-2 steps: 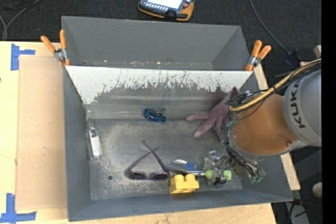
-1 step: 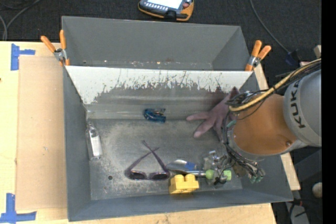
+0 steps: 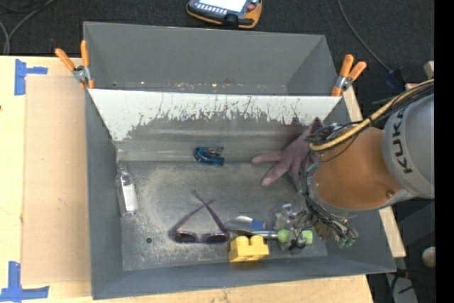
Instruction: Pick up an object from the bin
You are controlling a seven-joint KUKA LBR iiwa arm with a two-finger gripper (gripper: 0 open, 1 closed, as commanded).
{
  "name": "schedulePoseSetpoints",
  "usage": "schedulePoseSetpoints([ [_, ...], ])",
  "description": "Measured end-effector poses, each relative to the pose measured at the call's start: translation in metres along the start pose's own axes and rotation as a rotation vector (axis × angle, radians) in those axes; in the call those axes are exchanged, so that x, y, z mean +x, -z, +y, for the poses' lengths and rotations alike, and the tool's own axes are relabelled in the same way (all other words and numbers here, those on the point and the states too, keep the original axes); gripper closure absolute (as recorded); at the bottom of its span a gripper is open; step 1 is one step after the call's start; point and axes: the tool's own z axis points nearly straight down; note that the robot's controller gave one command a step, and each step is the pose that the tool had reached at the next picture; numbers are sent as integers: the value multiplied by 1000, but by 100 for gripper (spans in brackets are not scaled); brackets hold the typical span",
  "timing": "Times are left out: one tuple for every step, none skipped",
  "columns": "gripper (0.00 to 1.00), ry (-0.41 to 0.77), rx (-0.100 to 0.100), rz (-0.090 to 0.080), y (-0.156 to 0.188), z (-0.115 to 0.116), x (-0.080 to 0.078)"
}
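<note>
My gripper (image 3: pixel 293 218) hangs low in the bin's front right corner, under the arm's orange cover. Just below it lies a small green ball-like piece (image 3: pixel 284 236) with a silver and blue tool (image 3: pixel 250 226) stretching left from it. A yellow block (image 3: pixel 248 248) rests against the front wall, just left of the gripper. Purple sunglasses (image 3: pixel 201 226) lie folded open further left. A pink rubber hand (image 3: pixel 282 160) sprawls behind the gripper, partly hidden by the arm.
A small blue toy car (image 3: pixel 209 156) sits at the foot of the back wall. A clear little bottle (image 3: pixel 127 192) lies along the left wall. The arm and its cables cover the bin's right side.
</note>
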Motion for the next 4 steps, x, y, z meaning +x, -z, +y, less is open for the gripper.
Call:
schedulePoseSetpoints([
  [100, 122, -3, 2, 0, 30, -5],
  [100, 37, -3, 7, 102, 22, -9],
  [100, 59, -4, 7, 28, 28, -5],
  [100, 40, -4, 8, 98, 30, -5],
])
